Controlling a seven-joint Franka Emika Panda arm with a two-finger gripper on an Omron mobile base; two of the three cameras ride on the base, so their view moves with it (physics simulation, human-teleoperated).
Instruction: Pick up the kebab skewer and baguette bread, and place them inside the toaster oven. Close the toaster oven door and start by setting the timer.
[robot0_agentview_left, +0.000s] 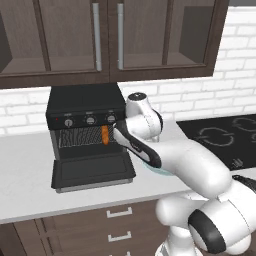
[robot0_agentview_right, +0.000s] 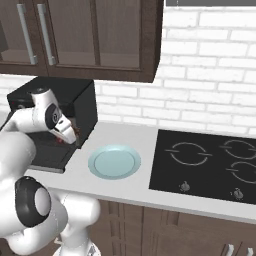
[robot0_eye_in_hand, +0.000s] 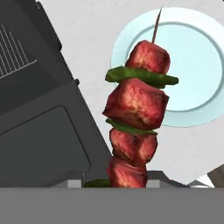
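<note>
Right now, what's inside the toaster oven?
The baguette lies on the wire rack inside the open toaster oven. The arm covers the right end of the opening.

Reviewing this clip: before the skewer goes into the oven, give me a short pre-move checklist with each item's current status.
1. Kebab skewer held in the gripper: ok, it rises from between the fingertips.
2. Toaster oven door down and open: ok.
3. Baguette bread already on the rack inside the toaster oven: ok.
4. Free rack space beside the baguette: ok, bare wire shows to its left.
5. Plate emptied: ok.
6. Skewer tip clear of the oven frame: ok.
</note>
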